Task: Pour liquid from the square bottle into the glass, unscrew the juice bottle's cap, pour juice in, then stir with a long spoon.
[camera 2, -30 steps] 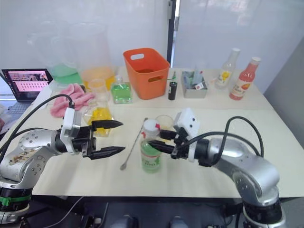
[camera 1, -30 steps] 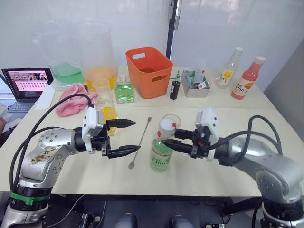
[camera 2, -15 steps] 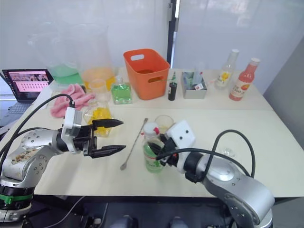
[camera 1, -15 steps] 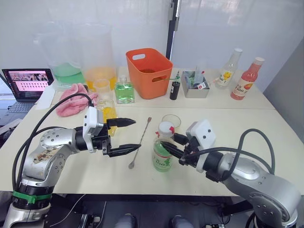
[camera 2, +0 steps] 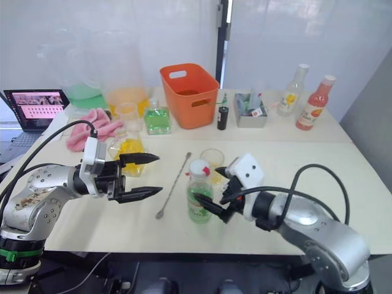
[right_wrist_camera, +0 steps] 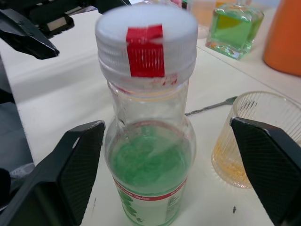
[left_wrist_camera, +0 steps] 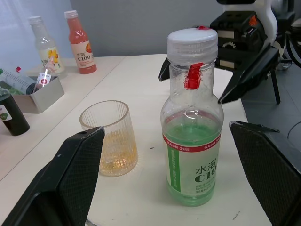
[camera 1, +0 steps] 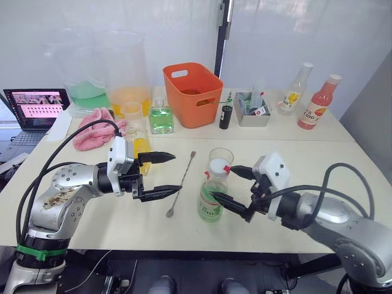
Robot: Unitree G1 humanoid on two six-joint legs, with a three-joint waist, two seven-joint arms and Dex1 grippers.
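Juice bottle (camera 1: 211, 197) stands capped just beside the glass (camera 1: 220, 160). We judge it thin-walled, half full, tippy; grip mid-body. Right gripper (camera 1: 234, 186) gapes around it, empty; left gripper (camera 1: 162, 175) open, empty.

Head stereo pair looking down, wrist cameras seemingly facing, sharing juice bottle (left_wrist_camera: 192, 127)
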